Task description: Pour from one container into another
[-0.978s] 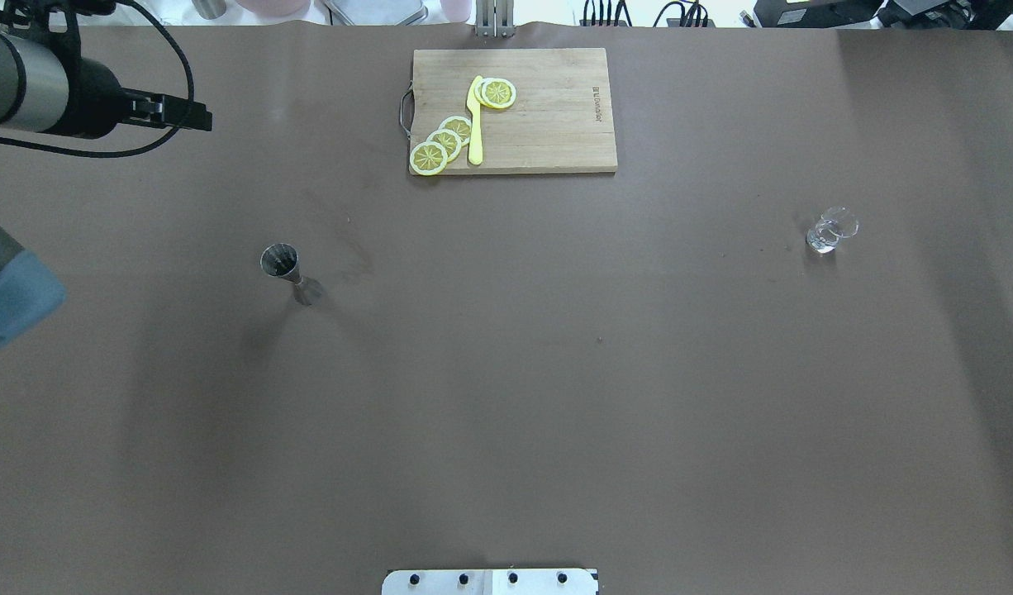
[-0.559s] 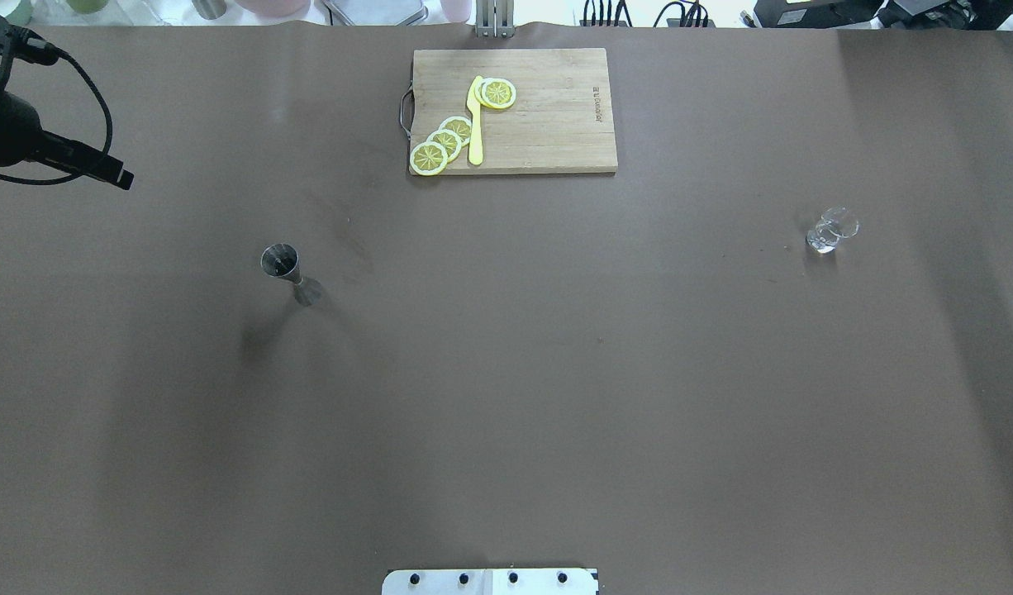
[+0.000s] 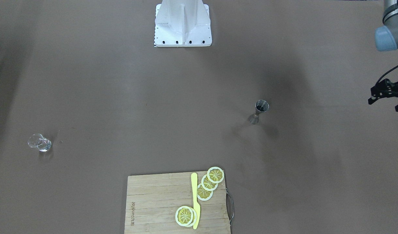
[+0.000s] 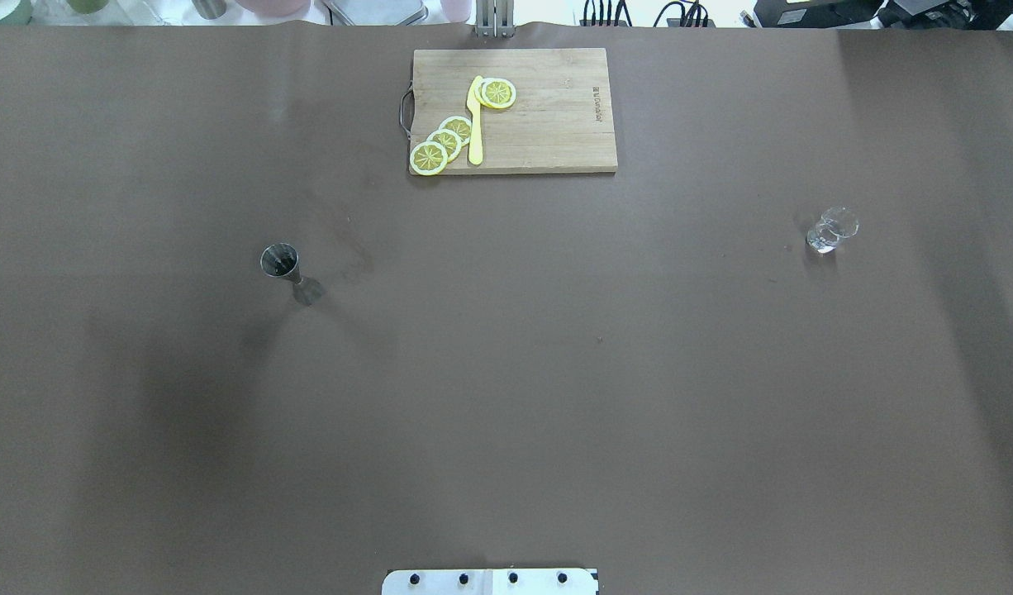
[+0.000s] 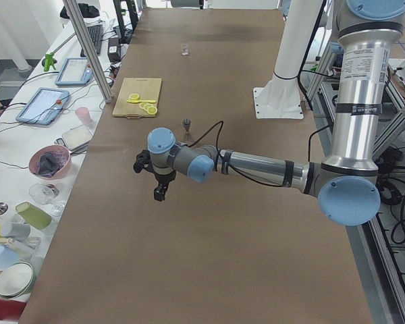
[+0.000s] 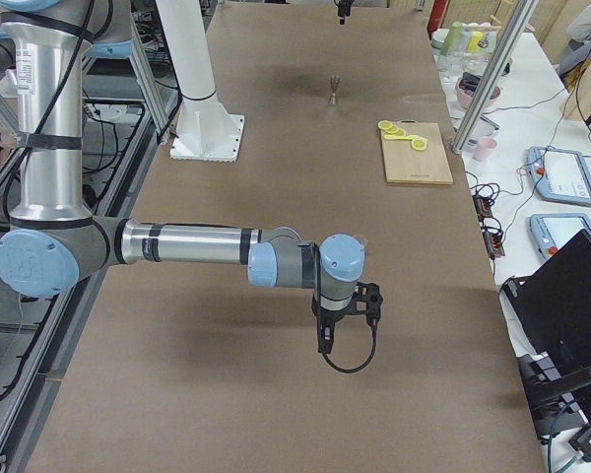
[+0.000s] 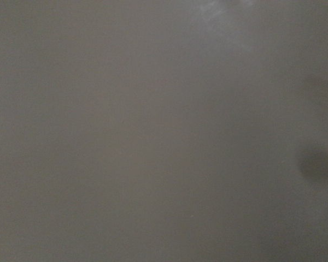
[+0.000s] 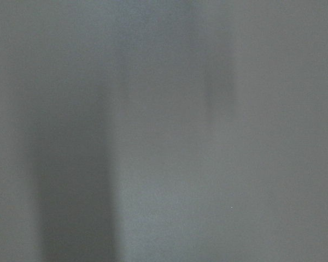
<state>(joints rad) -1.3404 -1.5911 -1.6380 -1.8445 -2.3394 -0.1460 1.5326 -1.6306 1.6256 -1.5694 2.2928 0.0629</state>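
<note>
The glass (image 4: 831,230) stands upright on the right side of the brown surface (image 4: 506,397), alone, with nothing touching it. The jigger (image 4: 287,273) stands upright on the left side, well apart from the glass, its open upper cone facing up; what it holds cannot be made out. Neither tool is near either one.

The left tool (image 3: 384,104) hangs above the surface at its far left end, out beyond the jigger and past the overhead view's edge. Its two black fingers are spread, with nothing between them. A black cable loops from its wrist.

The right tool (image 6: 345,310) hangs over the right end of the surface, out past the glass. It shows only in the side view from that end, where I cannot tell whether its fingers are spread or pressed together.

Both wrist views give only blurred brown surface.

A wooden board (image 4: 556,124) lies at the far edge, about midway along. On its left half lie a yellow knife (image 4: 475,124) and lemon slices (image 4: 444,142): three overlap in a row left of the handle, and more are stacked by the blade's tip. The white base (image 3: 182,22) sits at the near edge, in the middle.
</note>
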